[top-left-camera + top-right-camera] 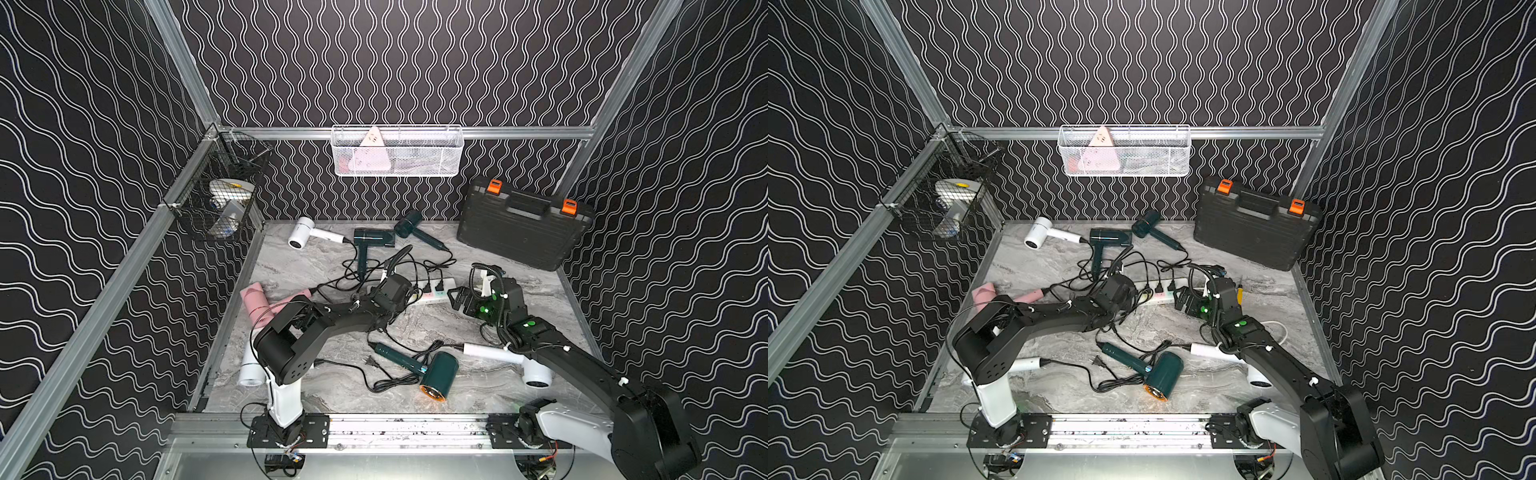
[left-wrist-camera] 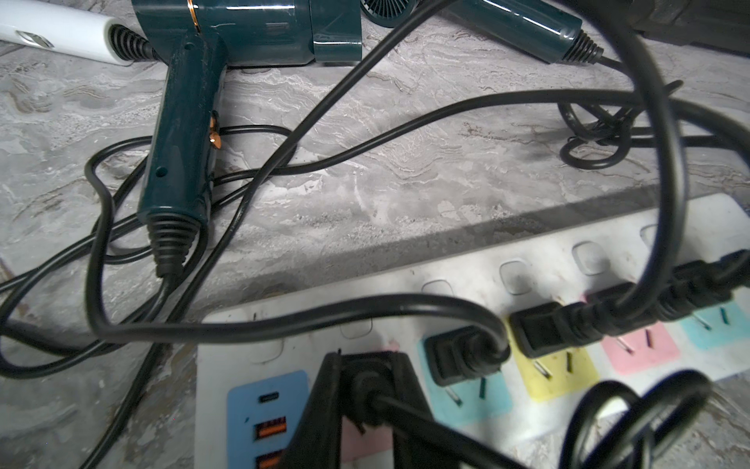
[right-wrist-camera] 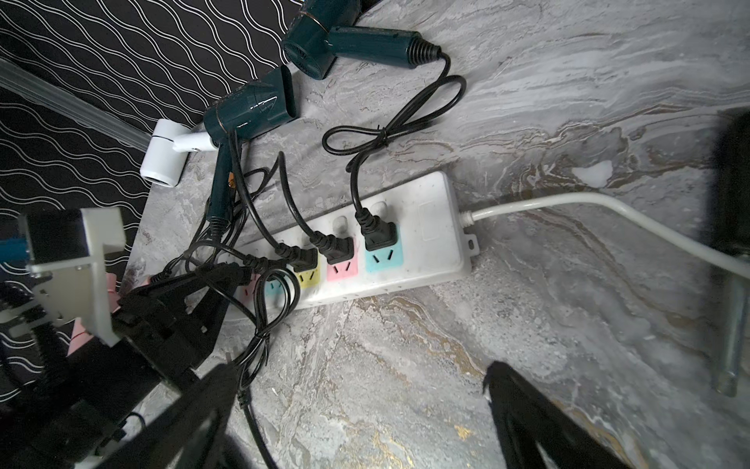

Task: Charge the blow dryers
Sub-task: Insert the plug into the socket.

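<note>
Currently, the plug-insertion step is in hand. The left gripper (image 2: 365,359) is closed almost fully on a black plug (image 2: 365,390), held at the pink socket near the USB end of the power strip (image 2: 548,260). Whether the prongs are seated cannot be told. Four plugs occupy the adjacent sockets. The right gripper (image 3: 361,369) stands fully open and empty beside the strip. The blow dryers (image 1: 436,374) lie scattered on the tabletop around the strip. Next move: align prongs with slots and press straight down.
</note>
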`<state>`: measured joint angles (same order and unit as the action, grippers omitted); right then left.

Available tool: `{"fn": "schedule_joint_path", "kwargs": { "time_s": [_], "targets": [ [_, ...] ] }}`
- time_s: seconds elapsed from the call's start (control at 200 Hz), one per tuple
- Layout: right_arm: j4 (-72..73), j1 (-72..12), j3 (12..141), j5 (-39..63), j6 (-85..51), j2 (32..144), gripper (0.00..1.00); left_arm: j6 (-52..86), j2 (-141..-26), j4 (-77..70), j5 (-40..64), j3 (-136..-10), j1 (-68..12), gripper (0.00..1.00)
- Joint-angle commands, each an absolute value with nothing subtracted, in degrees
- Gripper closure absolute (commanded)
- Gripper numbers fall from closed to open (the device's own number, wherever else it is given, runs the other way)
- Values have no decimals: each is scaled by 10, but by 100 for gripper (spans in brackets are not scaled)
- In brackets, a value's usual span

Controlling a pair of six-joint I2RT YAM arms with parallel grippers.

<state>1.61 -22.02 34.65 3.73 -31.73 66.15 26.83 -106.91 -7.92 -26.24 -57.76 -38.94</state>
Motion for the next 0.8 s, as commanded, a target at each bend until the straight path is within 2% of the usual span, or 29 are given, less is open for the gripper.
{"fn": "schedule_joint_path", "kwargs": {
  "time_s": [0.0, 0.275, 0.635, 0.795],
  "targets": [
    [22, -219, 346, 35, -323, 661, 0, 253, -1091, 67, -201, -574, -392, 100],
    [24, -219, 346, 37, -324, 666, 0, 279, -1113, 103, -154, -590, -393, 100],
    [14, -217, 353, 32, -323, 674, 0, 288, -1115, 97, -155, -578, -382, 100],
    [8, -216, 357, 31, -319, 675, 0, 284, -1078, 108, -153, -586, -382, 80]
  ]
}}
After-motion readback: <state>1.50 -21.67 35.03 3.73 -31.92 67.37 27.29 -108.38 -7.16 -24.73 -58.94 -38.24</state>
